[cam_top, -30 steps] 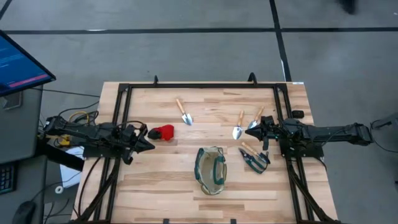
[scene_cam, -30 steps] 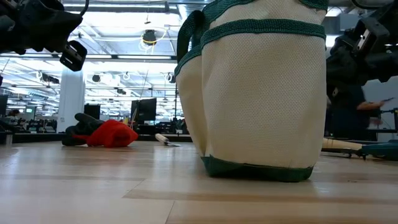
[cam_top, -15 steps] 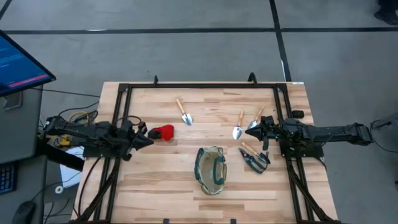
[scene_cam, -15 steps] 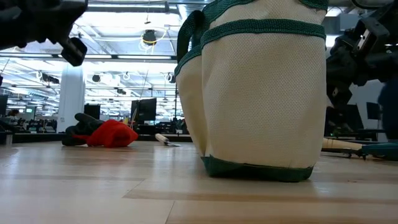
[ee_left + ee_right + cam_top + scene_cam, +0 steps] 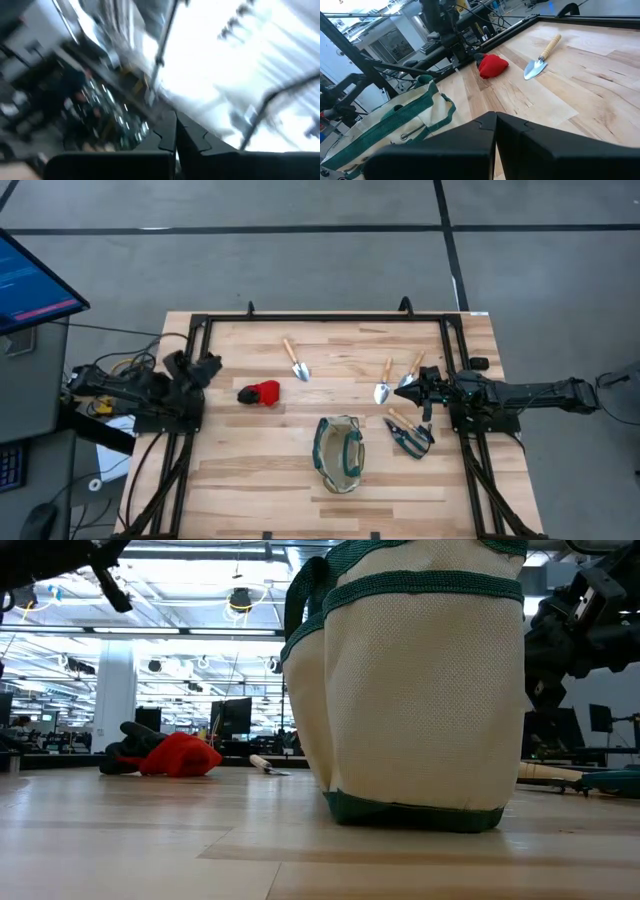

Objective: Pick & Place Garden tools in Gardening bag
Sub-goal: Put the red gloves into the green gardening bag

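The gardening bag (image 5: pixel 338 452), cream fabric with green trim and looped handles, stands upright on its base near the table's middle front; it fills the low view (image 5: pixel 420 690). A small red object (image 5: pixel 262 392) lies left of centre. One wooden-handled trowel (image 5: pixel 296 360) lies behind it, and two more such tools (image 5: pixel 384 383) (image 5: pixel 412 372) lie at the right. The pruning shears (image 5: pixel 408 432) lie right of the bag. My left gripper (image 5: pixel 208 366) is shut, raised at the table's left edge, pointing up. My right gripper (image 5: pixel 403 392) is shut and empty beside the two right-hand tools' heads.
A black metal frame (image 5: pixel 300 320) runs round the table top. A monitor (image 5: pixel 30 280) stands off the table's left side. Bare wood lies in front of the red object and left of the bag (image 5: pixel 250 460).
My left gripper has drawn back from the red object toward the table's left and far edges, risen, and tipped its fingers upward. It stays shut. The red object and the tools have not moved.
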